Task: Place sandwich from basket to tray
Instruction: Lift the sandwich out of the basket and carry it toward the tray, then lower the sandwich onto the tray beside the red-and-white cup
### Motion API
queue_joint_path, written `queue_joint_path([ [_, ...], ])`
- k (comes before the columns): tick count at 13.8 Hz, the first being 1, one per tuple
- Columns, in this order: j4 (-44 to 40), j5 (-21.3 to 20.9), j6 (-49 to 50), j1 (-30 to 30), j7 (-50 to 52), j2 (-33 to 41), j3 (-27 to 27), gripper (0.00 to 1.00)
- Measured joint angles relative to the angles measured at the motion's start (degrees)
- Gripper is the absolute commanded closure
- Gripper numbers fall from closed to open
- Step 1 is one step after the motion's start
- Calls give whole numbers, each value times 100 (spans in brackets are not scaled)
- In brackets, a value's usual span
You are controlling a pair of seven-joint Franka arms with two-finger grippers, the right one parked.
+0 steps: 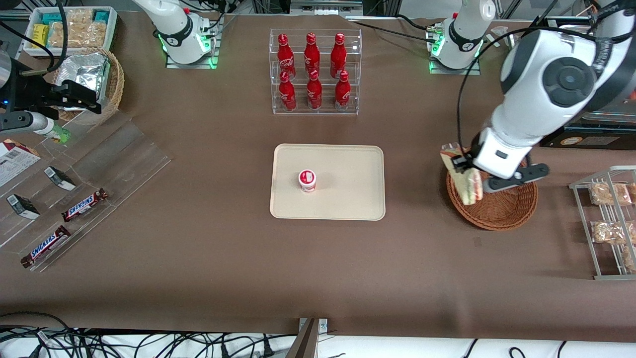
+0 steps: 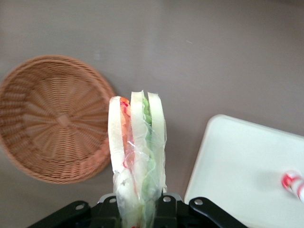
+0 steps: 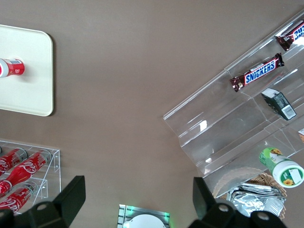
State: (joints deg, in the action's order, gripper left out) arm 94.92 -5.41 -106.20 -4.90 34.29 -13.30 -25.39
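Observation:
My left gripper (image 1: 468,169) is shut on the sandwich (image 1: 463,175), a wrapped white-bread wedge with green, red and pink layers. It holds the sandwich in the air above the rim of the reddish-brown wicker basket (image 1: 502,209), on the side toward the tray. In the left wrist view the sandwich (image 2: 137,156) sticks out from between the fingers (image 2: 176,209), with the empty basket (image 2: 52,118) and a corner of the tray (image 2: 237,166) below. The cream-beige tray (image 1: 348,169) lies mid-table, toward the parked arm from the basket.
A small red-and-white cup (image 1: 307,180) stands on the tray. A clear rack of red bottles (image 1: 314,72) stands farther from the front camera. A wire rack of snack packets (image 1: 608,219) sits at the working arm's end. A clear stand with Snickers bars (image 1: 84,204) sits at the parked arm's end.

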Motion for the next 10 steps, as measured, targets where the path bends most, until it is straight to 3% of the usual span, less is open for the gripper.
queue_joint_path([
  [5,-39,-1,-381,509,-788,-388,-315,100],
  [10,-23,-109,-950,1072,-608,-1185,-308,100],
])
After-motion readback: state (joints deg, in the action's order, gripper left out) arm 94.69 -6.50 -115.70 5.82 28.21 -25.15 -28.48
